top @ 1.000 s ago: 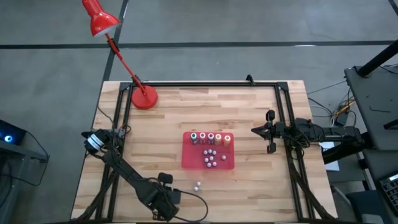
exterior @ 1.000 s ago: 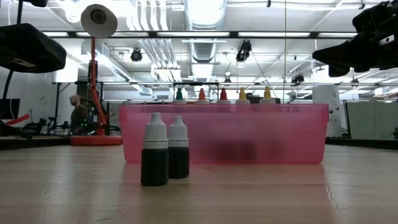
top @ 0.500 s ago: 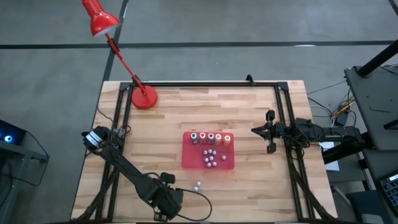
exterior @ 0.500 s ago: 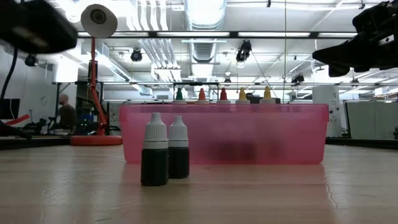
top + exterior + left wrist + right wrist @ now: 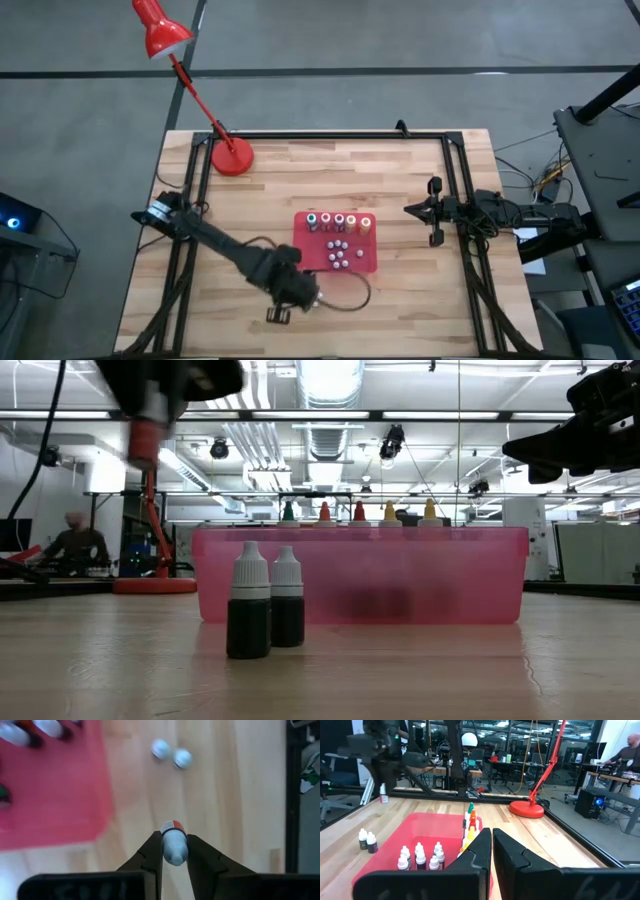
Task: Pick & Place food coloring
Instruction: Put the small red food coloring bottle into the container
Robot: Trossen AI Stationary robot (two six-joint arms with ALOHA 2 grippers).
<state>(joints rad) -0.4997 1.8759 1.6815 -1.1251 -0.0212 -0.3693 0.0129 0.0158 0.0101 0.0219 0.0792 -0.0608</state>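
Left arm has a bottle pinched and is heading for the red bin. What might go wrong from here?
The left gripper holds the small bottle only by its cap end, so it might slip or swing. The two dark bottles stand loose outside the red bin; a low pass may topple them.

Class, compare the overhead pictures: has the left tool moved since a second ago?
Yes. The left tool, gripping a small bottle, has moved from the table's near edge toward the red tray.

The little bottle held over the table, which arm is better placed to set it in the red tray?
The left: its gripper is already shut on the bottle, just beside the red tray. The right gripper is shut and empty, off to the tray's other side.
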